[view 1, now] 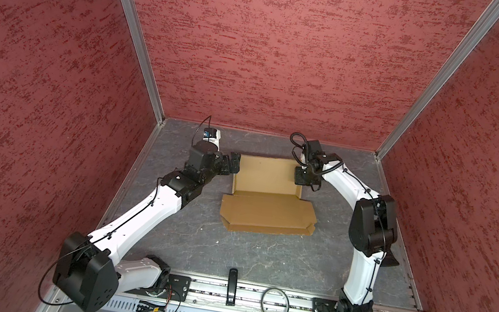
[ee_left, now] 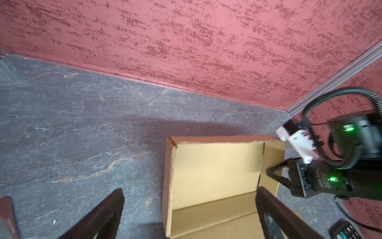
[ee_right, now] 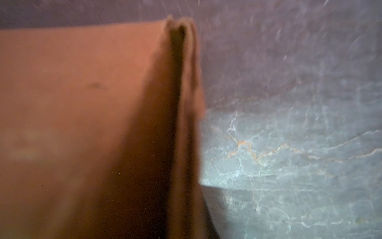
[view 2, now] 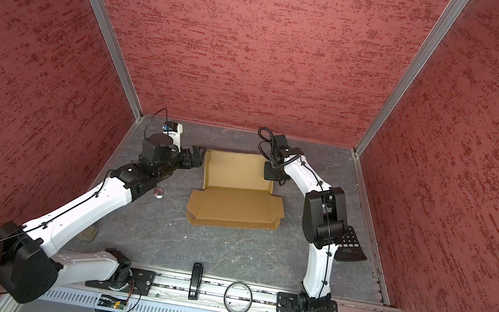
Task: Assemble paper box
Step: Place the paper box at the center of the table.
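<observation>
The paper box (view 1: 268, 200) (view 2: 235, 195) is tan cardboard on the grey table, in both top views. Its tray part has raised walls at the back, and its lid panel lies flat toward the front. My left gripper (view 1: 235, 164) (ee_left: 190, 209) is open at the tray's left wall (ee_left: 168, 186). That wall stands well below the fingers (ee_left: 103, 213) without touching them. My right gripper (view 1: 299, 175) (ee_left: 268, 172) is shut on the tray's right wall. The right wrist view shows this doubled wall (ee_right: 184, 124) close up and blurred, and it hides the jaws.
A black calculator (view 2: 350, 247) lies by the right arm's elbow. A black bar (view 1: 231, 286) and a ring (view 1: 275, 304) rest on the front rail. A small round metal piece (view 2: 158, 194) lies under the left forearm. Red walls enclose the table on three sides.
</observation>
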`<state>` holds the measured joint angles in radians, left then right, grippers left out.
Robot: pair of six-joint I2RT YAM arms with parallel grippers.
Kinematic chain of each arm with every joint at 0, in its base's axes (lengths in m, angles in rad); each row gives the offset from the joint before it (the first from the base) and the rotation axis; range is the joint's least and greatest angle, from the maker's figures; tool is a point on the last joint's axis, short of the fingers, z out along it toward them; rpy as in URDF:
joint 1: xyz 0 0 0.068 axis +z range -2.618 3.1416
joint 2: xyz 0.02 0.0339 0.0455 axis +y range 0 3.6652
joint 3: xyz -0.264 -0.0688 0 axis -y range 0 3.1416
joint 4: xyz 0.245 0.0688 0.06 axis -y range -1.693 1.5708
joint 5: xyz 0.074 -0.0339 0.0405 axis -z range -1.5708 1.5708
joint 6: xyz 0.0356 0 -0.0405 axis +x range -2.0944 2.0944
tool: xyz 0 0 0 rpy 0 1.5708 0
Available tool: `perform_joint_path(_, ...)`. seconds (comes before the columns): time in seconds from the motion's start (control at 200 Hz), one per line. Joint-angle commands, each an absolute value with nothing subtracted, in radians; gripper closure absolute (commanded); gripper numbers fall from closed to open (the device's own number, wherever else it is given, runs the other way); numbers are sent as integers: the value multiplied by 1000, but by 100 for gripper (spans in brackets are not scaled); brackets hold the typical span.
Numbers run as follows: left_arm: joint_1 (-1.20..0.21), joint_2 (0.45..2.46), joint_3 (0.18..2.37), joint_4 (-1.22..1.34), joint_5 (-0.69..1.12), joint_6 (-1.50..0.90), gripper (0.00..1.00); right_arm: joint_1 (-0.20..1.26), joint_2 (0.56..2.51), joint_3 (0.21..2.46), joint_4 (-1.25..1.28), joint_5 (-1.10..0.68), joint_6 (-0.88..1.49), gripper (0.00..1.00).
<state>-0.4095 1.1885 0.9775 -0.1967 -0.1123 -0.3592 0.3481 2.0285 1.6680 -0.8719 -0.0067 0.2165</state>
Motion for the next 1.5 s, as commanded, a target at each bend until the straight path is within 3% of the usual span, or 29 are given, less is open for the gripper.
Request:
perform_joint_path(0.0,-388,1138,948,-238,-94,-340,0,354,2062,1746,-1008,-68,206,100)
perform_joint_path(0.671,-305,1052,894,-283,-51,-336,0,338,2228,1914,-1223,-187,176,100)
perform_joint_path(1.137,-269,1078,882,-271,-21,-344,0,335,2297,1993,-1249,-229,180,93)
perform_joint_path(1.368,-256,1087,873,-262,-8,-350,0,332,2328,2073,-1296,-233,176,86)
perform_joint_path(1.498,-251,1086,870,-258,-3,-350,0,331,2342,2117,-1326,-224,174,76)
